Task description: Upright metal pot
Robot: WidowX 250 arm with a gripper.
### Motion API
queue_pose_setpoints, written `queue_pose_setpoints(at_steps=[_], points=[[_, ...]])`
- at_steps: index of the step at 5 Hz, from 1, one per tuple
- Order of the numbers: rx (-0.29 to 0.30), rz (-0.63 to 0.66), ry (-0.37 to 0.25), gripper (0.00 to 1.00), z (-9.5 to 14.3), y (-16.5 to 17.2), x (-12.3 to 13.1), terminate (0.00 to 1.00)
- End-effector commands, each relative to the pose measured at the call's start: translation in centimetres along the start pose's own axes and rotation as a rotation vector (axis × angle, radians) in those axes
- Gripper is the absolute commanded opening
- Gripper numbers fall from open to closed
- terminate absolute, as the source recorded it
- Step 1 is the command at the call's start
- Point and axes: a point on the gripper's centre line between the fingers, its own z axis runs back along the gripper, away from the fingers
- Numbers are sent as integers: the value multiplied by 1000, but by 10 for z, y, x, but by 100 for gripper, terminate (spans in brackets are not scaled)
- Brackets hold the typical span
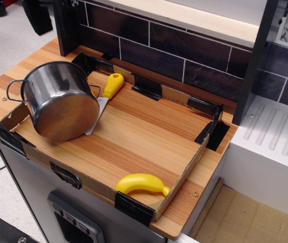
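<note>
The metal pot (60, 101) lies on its side at the left of the wooden board, its shiny flat bottom facing the camera and its open mouth turned away to the back left. One thin wire loop handle shows on each side of it. Only a dark part of my gripper (36, 16) shows at the top left corner, well above and behind the pot, touching nothing. Its jaws cannot be made out.
A knife with a yellow handle (112, 85) lies just right of the pot, its blade partly under it. A yellow banana (141, 183) lies at the front edge. A low cardboard rim (194, 159) with black tape borders the board. A dark tiled wall (184, 50) stands behind.
</note>
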Motion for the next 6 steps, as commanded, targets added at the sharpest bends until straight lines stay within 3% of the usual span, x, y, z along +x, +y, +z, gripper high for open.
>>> queue_pose_setpoints(at_steps=[1, 4, 6], points=[[-59, -64, 81, 100, -11, -1, -11, 0], [-163, -77, 182, 100, -35, -17, -25, 0], [-167, -67, 223, 100, -49, -22, -27, 0]])
